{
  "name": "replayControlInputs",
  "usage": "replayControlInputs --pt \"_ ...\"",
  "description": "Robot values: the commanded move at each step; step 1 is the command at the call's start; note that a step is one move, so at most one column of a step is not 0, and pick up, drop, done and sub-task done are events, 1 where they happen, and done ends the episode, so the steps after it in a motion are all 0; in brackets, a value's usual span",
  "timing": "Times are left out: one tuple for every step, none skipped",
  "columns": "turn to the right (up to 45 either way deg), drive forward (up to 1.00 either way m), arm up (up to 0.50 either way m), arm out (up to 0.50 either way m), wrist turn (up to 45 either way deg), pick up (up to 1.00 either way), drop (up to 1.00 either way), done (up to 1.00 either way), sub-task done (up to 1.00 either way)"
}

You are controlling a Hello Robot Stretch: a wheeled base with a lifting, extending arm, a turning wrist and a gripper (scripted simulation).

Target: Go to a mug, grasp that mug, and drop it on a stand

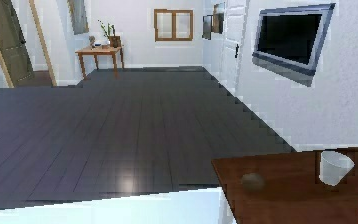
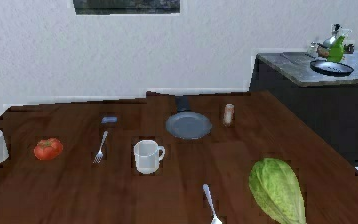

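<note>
Dark wooden desk: white mug, fork left of it, pan beyond it; the end effector's state cannot be told.

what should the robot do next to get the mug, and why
Probably reach the arm out toward the white mug: it stands upright on the wooden table near the arm side view's middle, with bare tabletop around it, so little driving seems needed.

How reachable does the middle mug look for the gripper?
Probably reachable: the mug stands upright on the table, near the arm side view's middle, with bare wood all round it. The fork and pan lie apart from it.
</note>
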Motion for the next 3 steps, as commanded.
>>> replayControlInputs --pt "0.0 0.0 0.5 0.0 0.0 0.0 0.0 0.0 0.0" --pt "0.0 0.0 0.36 0.0 0.0 0.0 0.0 0.0 0.0" --pt "0.0 0.0 0.0 0.3 0.0 0.0 0.0 0.0 0.0"
